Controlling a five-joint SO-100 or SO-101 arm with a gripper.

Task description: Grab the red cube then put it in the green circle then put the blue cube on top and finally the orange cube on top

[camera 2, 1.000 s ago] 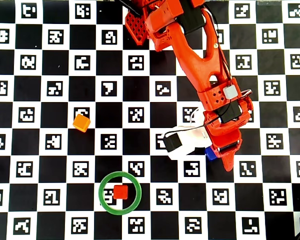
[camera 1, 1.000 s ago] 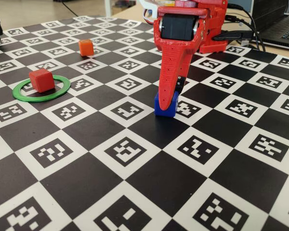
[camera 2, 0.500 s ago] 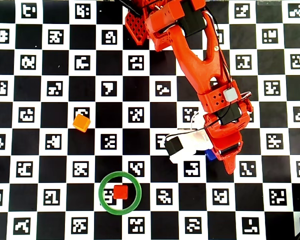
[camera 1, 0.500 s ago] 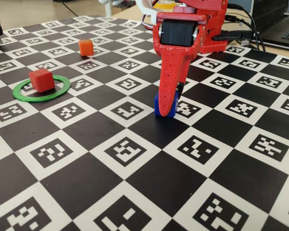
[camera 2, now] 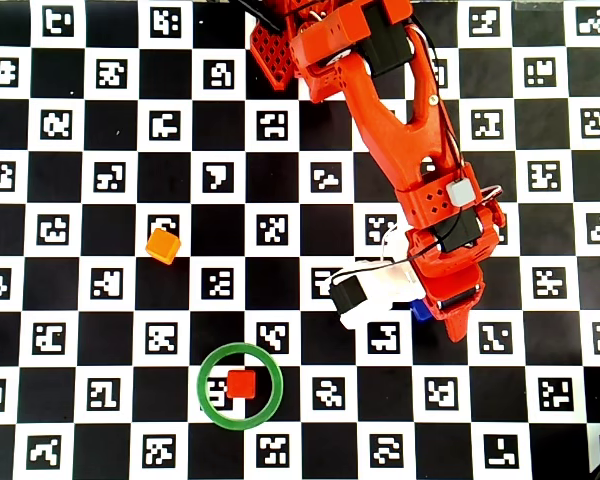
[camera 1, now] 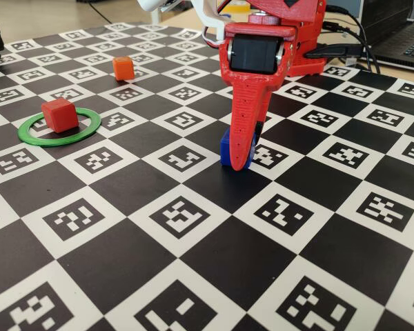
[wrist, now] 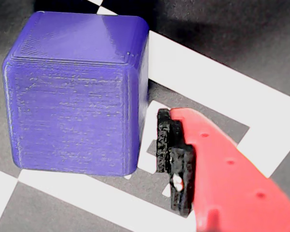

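Note:
The blue cube (camera 1: 226, 145) rests on the board, half hidden behind my gripper's (camera 1: 239, 156) red front finger. In the wrist view the blue cube (wrist: 77, 92) fills the left side, and the black finger pad (wrist: 166, 144) stands just to its right with a thin gap. The other finger is out of sight. From above, only a corner of the blue cube (camera 2: 419, 310) peeks from under the gripper (camera 2: 435, 314). The red cube (camera 1: 58, 114) sits inside the green circle (camera 1: 26, 129). The orange cube (camera 1: 123, 67) stands alone farther back.
The whole table is a black-and-white checkerboard of printed markers (camera 1: 186, 214). The arm's red base (camera 2: 280, 45) is at the top of the overhead view. A laptop and cables (camera 1: 400, 38) lie at the back right of the fixed view.
The red finger has drawn in closer to the blue cube and now covers more of it in the fixed view. The red and orange cubes have not moved.

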